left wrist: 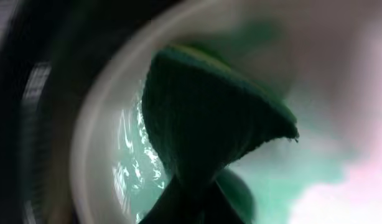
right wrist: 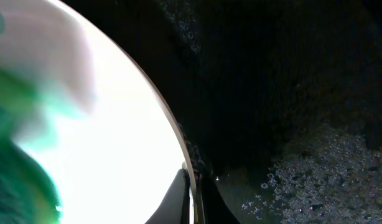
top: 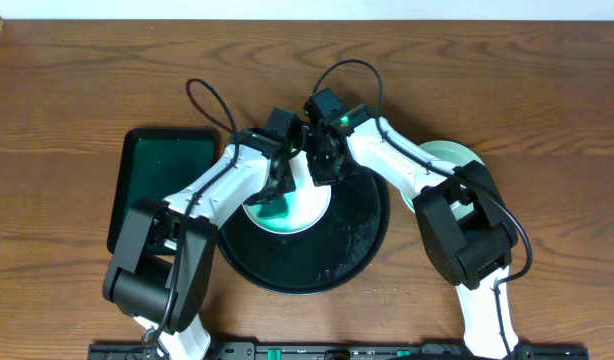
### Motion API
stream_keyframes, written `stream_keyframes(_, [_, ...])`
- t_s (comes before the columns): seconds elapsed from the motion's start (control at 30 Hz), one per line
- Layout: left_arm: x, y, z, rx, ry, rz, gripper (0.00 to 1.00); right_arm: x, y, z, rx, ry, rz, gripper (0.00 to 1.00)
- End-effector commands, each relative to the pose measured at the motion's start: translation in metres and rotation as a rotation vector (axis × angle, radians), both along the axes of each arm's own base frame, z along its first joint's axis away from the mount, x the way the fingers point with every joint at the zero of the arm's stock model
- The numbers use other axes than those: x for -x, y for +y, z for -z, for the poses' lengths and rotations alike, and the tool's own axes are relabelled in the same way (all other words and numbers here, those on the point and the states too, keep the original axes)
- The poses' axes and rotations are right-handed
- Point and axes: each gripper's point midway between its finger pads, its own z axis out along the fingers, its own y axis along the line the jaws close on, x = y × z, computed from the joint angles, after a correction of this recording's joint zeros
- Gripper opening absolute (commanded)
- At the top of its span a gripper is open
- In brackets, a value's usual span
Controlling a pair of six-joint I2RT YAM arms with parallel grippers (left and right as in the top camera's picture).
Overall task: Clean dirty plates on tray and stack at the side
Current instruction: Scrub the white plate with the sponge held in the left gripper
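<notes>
Left jaws press sponge point(left wrist: 206, 121) on plate point(top: 310, 205); right jaws pinch rim.

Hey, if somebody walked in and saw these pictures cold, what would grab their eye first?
The left gripper and the right gripper meet over one white plate on the black tray at the table's centre. In the left wrist view, a dark green sponge pinched in the left gripper fills the picture above the plate's wet green smear. Water droplets speckle the tray beside the plate.
</notes>
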Motion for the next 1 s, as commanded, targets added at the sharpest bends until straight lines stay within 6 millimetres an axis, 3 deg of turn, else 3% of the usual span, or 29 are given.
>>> stream_keyframes(0.0, [0.014, 0.045, 0.009, -0.202, 0.037, -0.13, 0.07, 0.009, 0.005, 0.008, -0.013, 0.025, -0.025, 0.01])
stream_keyframes(0.03, [0.021, 0.035, 0.012, -0.144, 0.088, -0.086, 0.07, 0.009, 0.005, 0.008, -0.015, 0.023, -0.025, 0.01])
stream_keyframes(0.1, [0.029, -0.015, 0.017, 0.124, 0.165, 0.097, 0.07, 0.009, 0.005, 0.008, -0.015, 0.024, -0.025, 0.01])
stream_keyframes(0.17, [0.023, -0.075, 0.005, 0.447, 0.131, 0.328, 0.07, 0.009, 0.005, 0.008, -0.016, 0.025, -0.026, 0.01])
stream_keyframes(0.2, [0.016, -0.086, 0.0, 0.503, 0.093, 0.376, 0.07, 0.009, 0.005, 0.008, -0.017, 0.026, -0.026, 0.01])
stream_keyframes(0.27, [-0.002, -0.079, 0.001, 0.451, 0.022, 0.373, 0.07, 0.009, 0.005, 0.008, -0.017, 0.026, -0.026, 0.01])
stream_keyframes(0.33, [-0.018, -0.048, 0.008, 0.305, -0.025, 0.322, 0.07, 0.009, 0.005, 0.008, -0.017, 0.026, -0.026, 0.01])
stream_keyframes(0.4, [-0.035, -0.002, 0.011, 0.114, -0.069, 0.159, 0.07, 0.009, 0.005, 0.008, -0.017, 0.026, -0.025, 0.01])
stream_keyframes(0.43, [-0.036, 0.017, 0.011, 0.047, -0.076, 0.082, 0.07, 0.009, 0.005, 0.008, -0.016, 0.026, -0.026, 0.01])
stream_keyframes(0.47, [-0.03, 0.049, 0.011, -0.054, -0.06, -0.065, 0.07, 0.009, 0.005, 0.008, -0.016, 0.026, -0.026, 0.01])
stream_keyframes(0.57, [-0.007, 0.063, 0.013, -0.09, 0.034, -0.122, 0.07, 0.009, 0.005, 0.008, -0.016, 0.026, -0.026, 0.01])
stream_keyframes(0.63, [0.025, 0.041, 0.016, 0.002, 0.182, 0.008, 0.07, 0.009, 0.005, 0.008, -0.017, 0.026, -0.026, 0.01])
stream_keyframes(0.7, [0.051, -0.011, 0.012, 0.266, 0.295, 0.218, 0.07, 0.009, 0.005, 0.008, -0.017, 0.026, -0.026, 0.01])
stream_keyframes(0.77, [0.06, -0.045, 0.004, 0.438, 0.307, 0.359, 0.07, 0.009, 0.005, 0.008, -0.017, 0.026, -0.026, 0.01])
stream_keyframes(0.9, [0.03, -0.062, 0.003, 0.471, 0.163, 0.411, 0.07, 0.009, 0.005, 0.008, -0.017, 0.026, -0.026, 0.01])
stream_keyframes(0.97, [0.01, -0.056, 0.006, 0.414, 0.093, 0.36, 0.07, 0.009, 0.005, 0.008, -0.017, 0.026, -0.026, 0.01])
